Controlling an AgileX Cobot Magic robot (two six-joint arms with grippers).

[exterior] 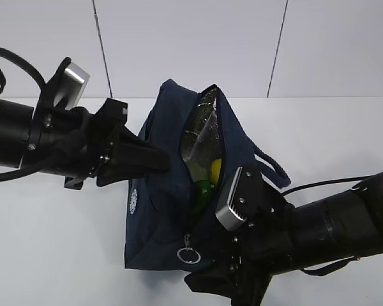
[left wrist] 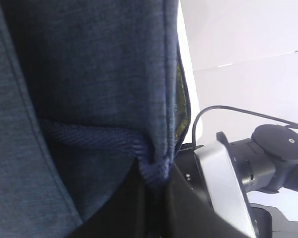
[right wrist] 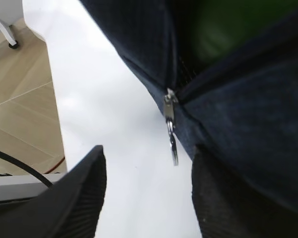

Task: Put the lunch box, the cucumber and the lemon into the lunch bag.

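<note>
One white table [exterior: 64,242], pale panelled wall [exterior: 191,44]

My lunch bag [exterior: 163,210] hides most of the lemon [exterior: 215,169] and cucumber [exterior: 203,191]; I can't see the lunch box.

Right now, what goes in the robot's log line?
lunch bag: unzipped | lemon: inside | left end effector: shut on bag fabric | right end effector: open

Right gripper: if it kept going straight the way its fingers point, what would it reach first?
Likely the ring zipper pull, which hangs between the open fingers of the right gripper, just ahead, against the lunch bag; depth is uncertain.
</note>
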